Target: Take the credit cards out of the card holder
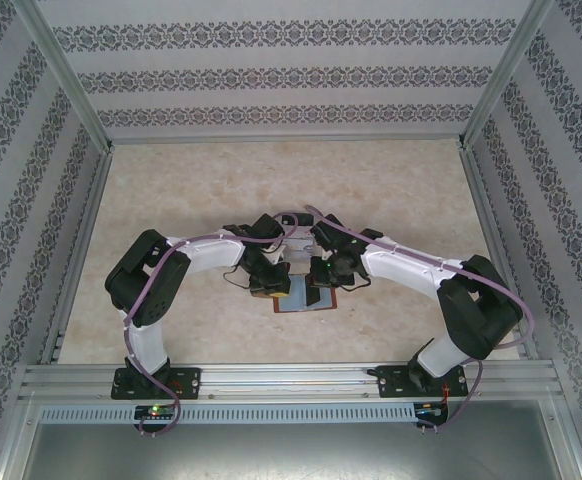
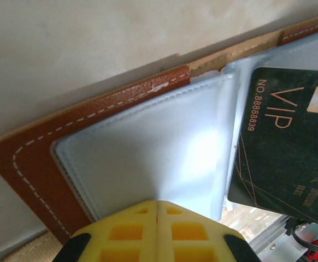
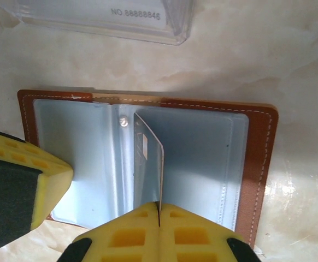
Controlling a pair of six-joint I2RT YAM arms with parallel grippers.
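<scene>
The reddish-brown card holder [image 1: 301, 300] lies open on the table, its bluish-grey sleeves [image 3: 213, 158] facing up. A dark credit card [image 3: 149, 164] printed "VIP" [image 2: 284, 142] stands on edge above the middle of the holder, largely clear of the sleeves. My right gripper [image 3: 159, 206] is shut on its near edge. My left gripper [image 2: 158, 202] is shut on the edge of the left sleeve [image 2: 148, 147], and its yellow finger [image 3: 39, 169] rests at the holder's left side. Both grippers meet over the holder [image 1: 269, 282] [image 1: 323, 275].
A clear plastic tray [image 3: 104, 16] lies just beyond the holder, with a pale numbered card inside it. Pale marbled tabletop [image 1: 171, 190] surrounds the holder, bounded by metal rails and patterned walls.
</scene>
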